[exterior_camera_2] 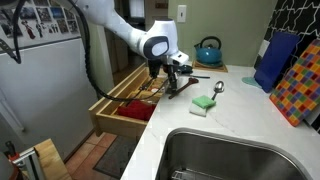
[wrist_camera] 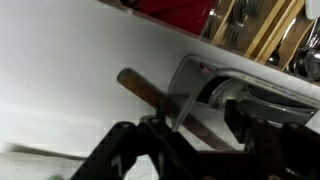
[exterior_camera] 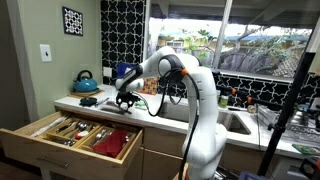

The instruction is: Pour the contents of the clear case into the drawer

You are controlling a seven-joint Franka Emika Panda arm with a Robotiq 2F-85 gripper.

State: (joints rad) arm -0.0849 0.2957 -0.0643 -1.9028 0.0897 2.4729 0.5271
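The clear case (wrist_camera: 262, 96) lies on the white counter by the counter's edge, with metal utensils sticking out of it and a wooden-handled tool (wrist_camera: 146, 89) lying beside it. My gripper (wrist_camera: 200, 128) is low over the case, fingers apart on either side of its near wall and the wooden handle. In both exterior views the gripper (exterior_camera: 125, 101) (exterior_camera_2: 170, 80) hangs just above the counter beside the open wooden drawer (exterior_camera: 70, 137) (exterior_camera_2: 122, 103). The drawer holds cutlery in dividers and a red cloth (wrist_camera: 170, 14).
A teal kettle (exterior_camera: 85, 81) (exterior_camera_2: 208, 51) stands at the back of the counter. A green sponge (exterior_camera_2: 204, 103) and a spoon (exterior_camera_2: 218, 88) lie near the sink (exterior_camera_2: 235, 155). A blue board and a patterned board (exterior_camera_2: 300, 85) lean at the wall.
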